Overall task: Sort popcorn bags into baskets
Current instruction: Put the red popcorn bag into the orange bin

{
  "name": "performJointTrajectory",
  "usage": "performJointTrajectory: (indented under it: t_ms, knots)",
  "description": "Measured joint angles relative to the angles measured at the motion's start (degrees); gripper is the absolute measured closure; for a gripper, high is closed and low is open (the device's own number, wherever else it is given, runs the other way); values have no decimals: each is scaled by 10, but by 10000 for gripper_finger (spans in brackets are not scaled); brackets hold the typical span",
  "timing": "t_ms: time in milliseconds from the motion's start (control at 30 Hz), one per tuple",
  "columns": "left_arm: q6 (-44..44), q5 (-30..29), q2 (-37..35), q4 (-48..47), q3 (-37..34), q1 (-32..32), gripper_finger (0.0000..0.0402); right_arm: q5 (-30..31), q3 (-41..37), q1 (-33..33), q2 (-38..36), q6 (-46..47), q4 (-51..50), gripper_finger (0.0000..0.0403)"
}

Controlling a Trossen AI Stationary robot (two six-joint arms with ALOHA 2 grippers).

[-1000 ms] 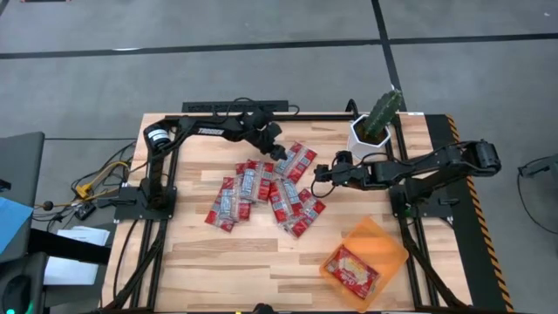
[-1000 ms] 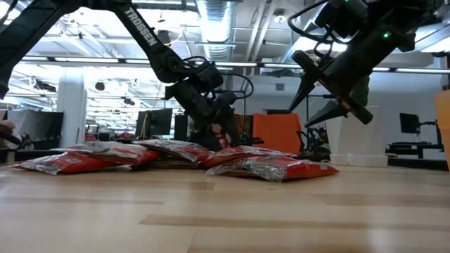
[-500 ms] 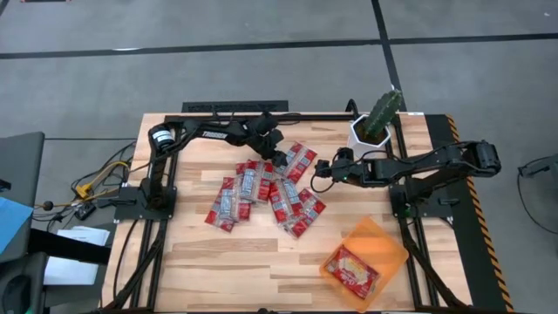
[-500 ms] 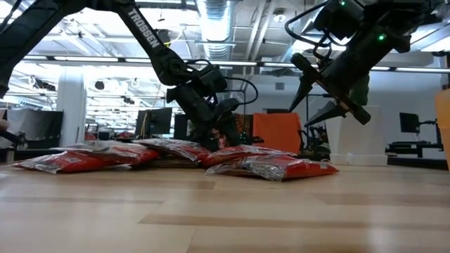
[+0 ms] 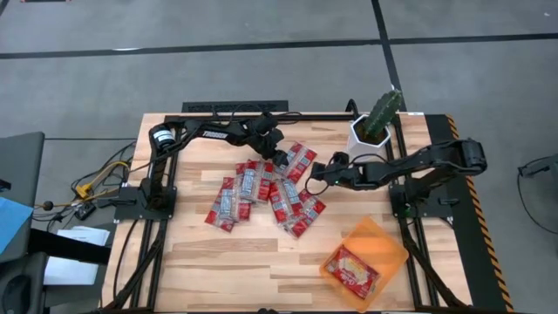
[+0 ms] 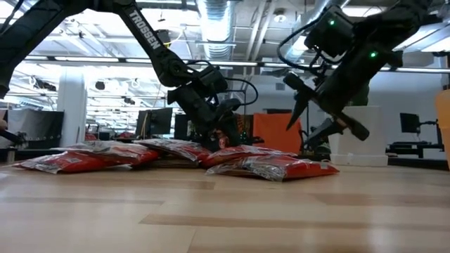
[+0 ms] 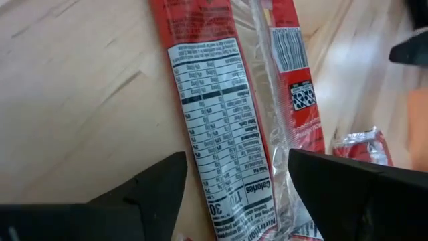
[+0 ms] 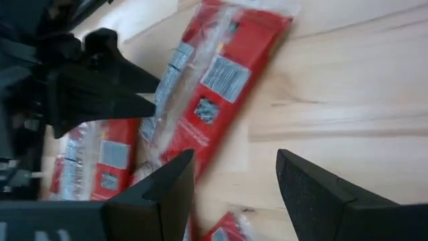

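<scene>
Several small red popcorn packets (image 5: 261,187) lie overlapping in a flat pile on the wooden table. One packet (image 5: 298,160) lies at the pile's far right, its printed label up (image 7: 227,134). My left gripper (image 5: 281,157) is open and low over this packet's left end, with a finger on either side of it (image 7: 237,201). My right gripper (image 5: 312,178) is open and hovers just right of the same packet (image 8: 221,73), above the table (image 6: 299,135). The orange basket (image 5: 384,235) sits near the table's right near corner. A larger red-orange bag (image 5: 351,269) lies in it. My left gripper comes down slanting from the far side, and its open fingers (image 7: 160,194) straddle the label side of the packet across its width. I cannot tell whether they touch it. The packet lies flat on the table.
A white pot with a cactus (image 5: 370,131) stands at the far right, just behind my right arm. Bare wood lies between the pile and the basket, and along the near edge. Black frame rails border the table's sides.
My right gripper has moved down and toward the table's left, closer to the far-right packet. It has stayed open. My left gripper has shifted slightly toward that same packet and settled low over it. The packets have not moved.
</scene>
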Motion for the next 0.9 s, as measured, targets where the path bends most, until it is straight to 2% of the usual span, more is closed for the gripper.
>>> performJointTrajectory:
  t_ms: [167,433,567,733,900]
  knots:
    - [-16,11,0,2,0,3,145,-1,0,-14,33,2,49,171]
    - [-41,21,1,12,0,5,145,0,0,-33,29,-10,48,171]
    - [-52,62,-7,13,-1,12,145,-1,0,-38,30,-11,49,171]
    - [-59,108,-46,27,-1,34,145,-1,0,-36,30,-17,48,171]
    - [-33,116,-129,38,0,54,145,-2,0,-36,30,-26,49,171]
